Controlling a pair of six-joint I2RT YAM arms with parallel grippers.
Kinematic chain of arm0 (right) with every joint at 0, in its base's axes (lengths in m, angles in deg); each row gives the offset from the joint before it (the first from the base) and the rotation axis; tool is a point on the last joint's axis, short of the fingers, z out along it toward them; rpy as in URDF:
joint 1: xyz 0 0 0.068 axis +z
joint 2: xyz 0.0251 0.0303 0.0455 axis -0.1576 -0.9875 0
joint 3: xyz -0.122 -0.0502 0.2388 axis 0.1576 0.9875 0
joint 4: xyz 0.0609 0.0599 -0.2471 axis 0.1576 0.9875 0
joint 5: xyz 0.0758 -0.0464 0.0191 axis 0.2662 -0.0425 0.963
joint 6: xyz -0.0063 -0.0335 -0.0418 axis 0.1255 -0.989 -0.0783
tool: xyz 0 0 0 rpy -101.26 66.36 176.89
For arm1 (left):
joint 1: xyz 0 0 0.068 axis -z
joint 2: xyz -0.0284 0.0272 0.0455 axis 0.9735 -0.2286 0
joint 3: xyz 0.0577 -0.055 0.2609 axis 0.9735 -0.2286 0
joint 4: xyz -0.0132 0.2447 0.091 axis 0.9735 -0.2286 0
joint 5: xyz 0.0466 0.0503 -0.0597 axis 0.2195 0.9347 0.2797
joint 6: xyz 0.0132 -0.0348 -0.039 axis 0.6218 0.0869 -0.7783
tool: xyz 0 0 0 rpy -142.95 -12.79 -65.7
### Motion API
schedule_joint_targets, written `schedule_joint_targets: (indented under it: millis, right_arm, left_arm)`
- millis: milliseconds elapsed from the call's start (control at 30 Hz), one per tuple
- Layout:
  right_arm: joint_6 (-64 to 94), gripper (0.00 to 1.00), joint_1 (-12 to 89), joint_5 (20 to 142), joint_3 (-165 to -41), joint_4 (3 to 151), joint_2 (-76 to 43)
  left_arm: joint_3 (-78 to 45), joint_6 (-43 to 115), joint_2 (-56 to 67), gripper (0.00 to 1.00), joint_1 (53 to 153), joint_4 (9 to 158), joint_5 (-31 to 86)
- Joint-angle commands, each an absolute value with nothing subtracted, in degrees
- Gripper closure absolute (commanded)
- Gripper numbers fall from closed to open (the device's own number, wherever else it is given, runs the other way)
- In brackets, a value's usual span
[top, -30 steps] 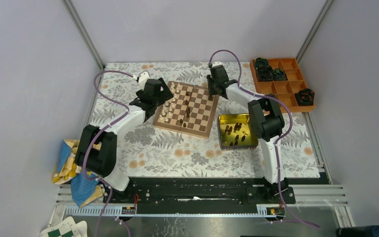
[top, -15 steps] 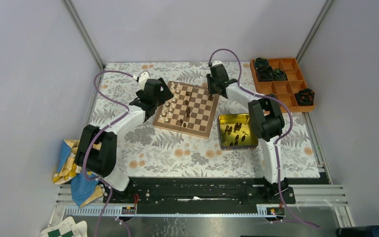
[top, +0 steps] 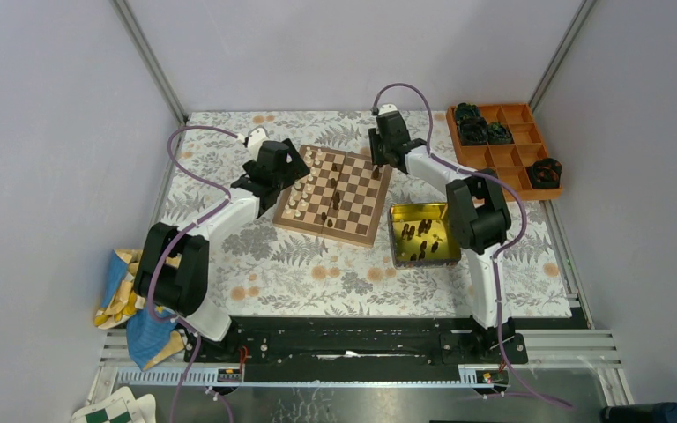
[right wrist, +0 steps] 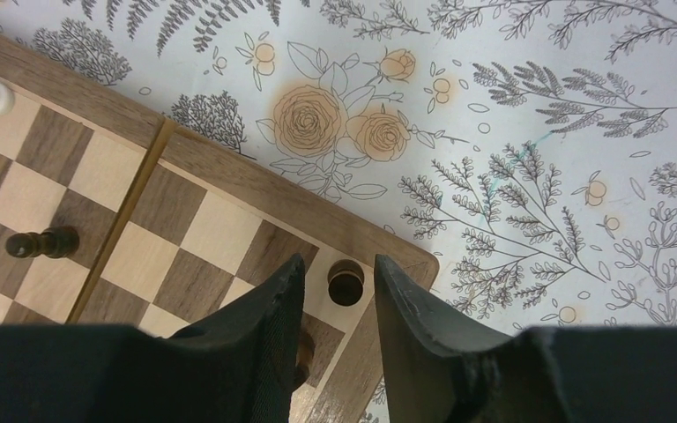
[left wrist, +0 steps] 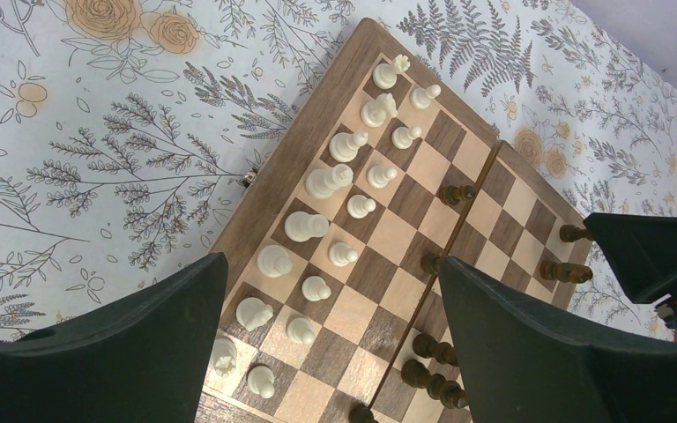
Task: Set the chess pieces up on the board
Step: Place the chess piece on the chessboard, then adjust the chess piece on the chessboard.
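Observation:
The board lies mid-table, and its wood border also shows in the left wrist view. Pale chess pieces stand in two rows on its left side. A few dark pieces stand near its middle. My left gripper is wide open and empty above the pale rows. My right gripper is open over the board's far right corner. A dark piece stands on the corner square between its fingertips, apart from both. Another dark piece lies on the board. More dark pieces lie in the yellow tin.
The shiny yellow tin sits just right of the board. An orange compartment tray with black gear-like lumps stands at the back right. A cloth lies at the left edge. A green-and-white checkered sheet lies near the front left.
My right arm has shifted slightly toward the back, its gripper staying over the board's far right corner. The left arm has not moved.

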State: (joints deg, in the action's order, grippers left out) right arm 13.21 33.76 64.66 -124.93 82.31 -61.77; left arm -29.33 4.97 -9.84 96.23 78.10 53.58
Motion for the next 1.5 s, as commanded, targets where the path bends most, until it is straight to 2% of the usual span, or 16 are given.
schedule_joint_targets:
  millis: [0,400,467,700,967,1467]
  right_arm:
    - [11.88,0.58,33.41,63.81,-124.90,81.18,-56.05]
    - [8.49,0.59,36.35,60.61,-118.03,78.96,-47.79]
    - [8.50,0.63,37.40,60.27,-116.59,78.48,-45.93]
    - [8.50,0.88,41.66,59.61,-113.28,78.38,-43.82]
    - [8.50,1.00,44.32,59.17,-112.02,77.75,-46.52]
    - [6.94,1.00,44.18,57.29,-113.00,77.10,-52.67]
  left_arm:
    - [-29.07,4.56,-9.82,0.04,96.02,80.19,53.65]
    - [-29.53,4.32,-8.94,0.04,95.95,80.19,53.83]
    - [-29.78,4.22,-8.85,0.04,95.98,80.27,53.86]
    - [-30.28,3.80,-8.88,0.03,96.01,80.54,53.71]
    - [-30.43,3.77,-8.63,0.04,96.03,80.61,53.85]
    - [-30.50,3.84,-9.65,0.03,96.00,80.93,53.77]
